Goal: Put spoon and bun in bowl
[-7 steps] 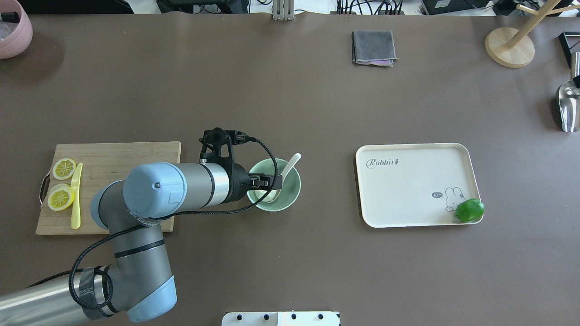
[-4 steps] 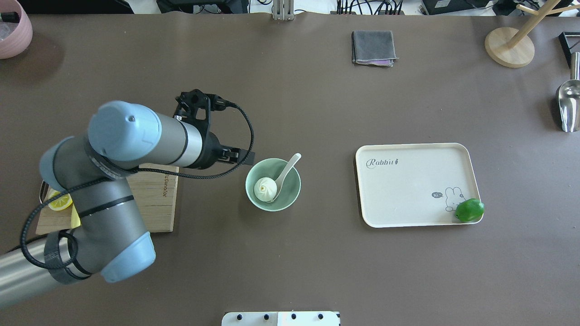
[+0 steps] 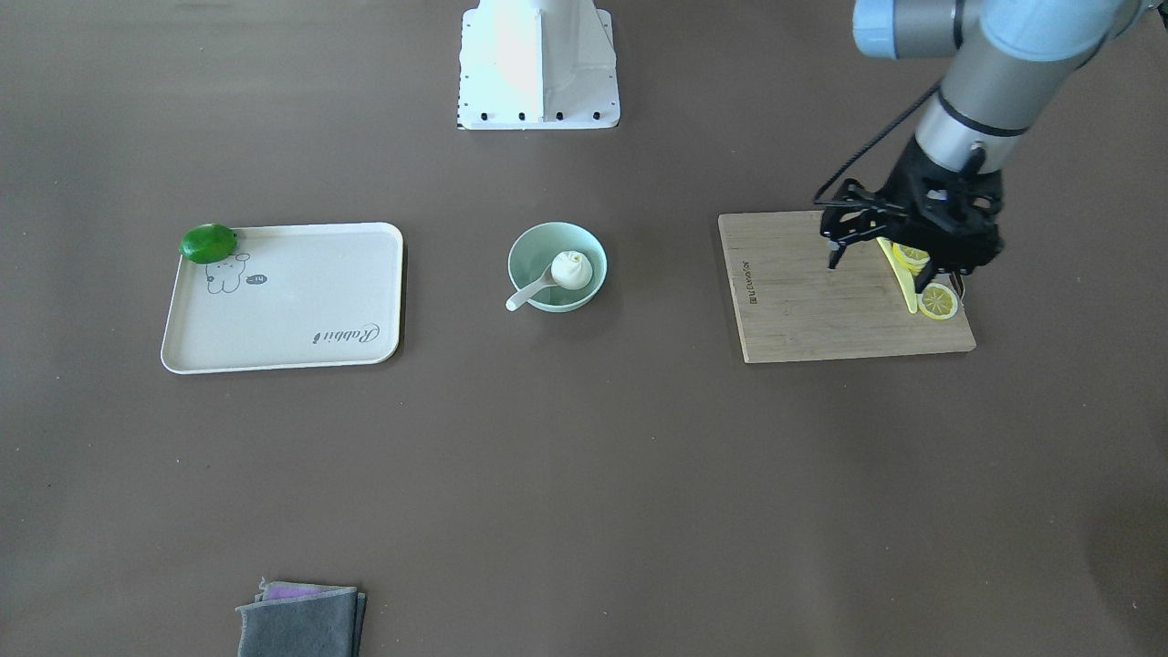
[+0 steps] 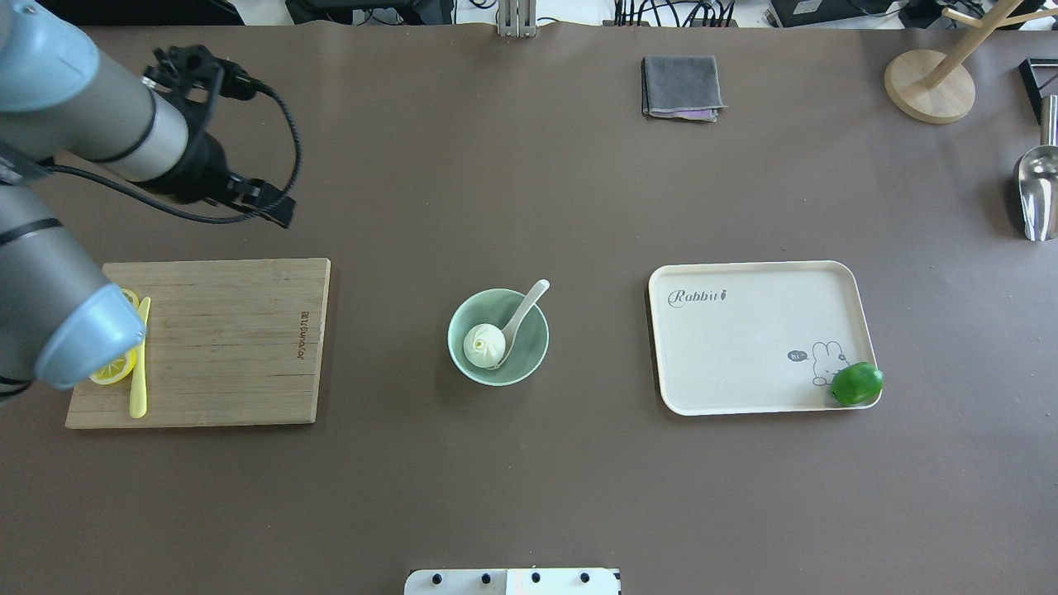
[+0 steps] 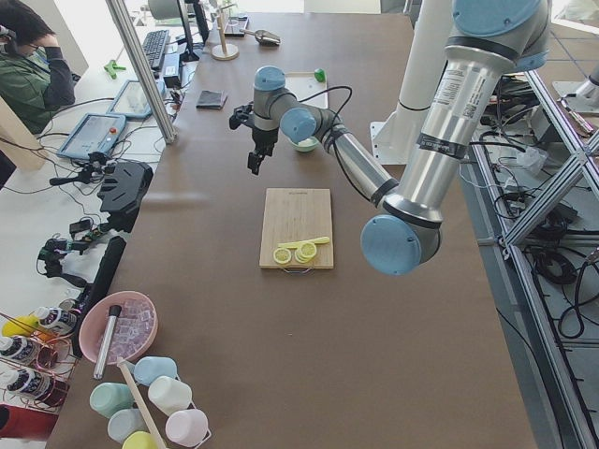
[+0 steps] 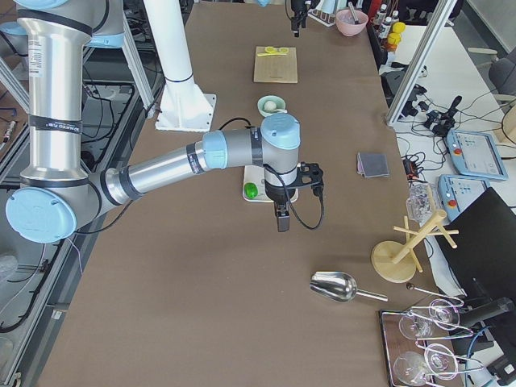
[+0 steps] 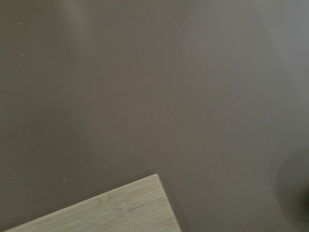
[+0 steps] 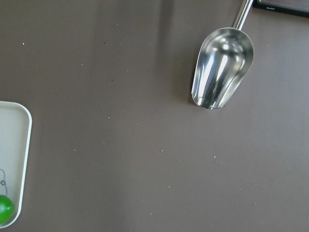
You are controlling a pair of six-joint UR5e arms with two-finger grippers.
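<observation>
The pale mint-green bowl (image 4: 536, 343) stands mid-table. The white bun (image 4: 483, 345) lies inside it. The white spoon (image 4: 521, 314) leans in the bowl beside the bun, with its handle over the far right rim. The bowl (image 3: 529, 251), bun (image 3: 571, 269) and spoon (image 3: 527, 296) also show in the front view. My left gripper (image 4: 269, 208) is open and empty, raised well to the bowl's left, beyond the cutting board's far edge. My right gripper (image 6: 281, 226) shows only in the exterior right view, beyond the tray; I cannot tell whether it is open or shut.
A wooden cutting board (image 4: 223, 339) at the left holds lemon slices and a yellow knife (image 4: 139, 364). A cream tray (image 4: 744, 347) at the right holds a green lime (image 4: 857, 384). A grey cloth (image 4: 682, 87), wooden stand (image 4: 930, 87) and metal scoop (image 4: 1037, 186) lie further off.
My left arm has drawn back from over the bowl, up and away to the far left. The bun, covered by the gripper a second ago, now lies uncovered in the bowl.
</observation>
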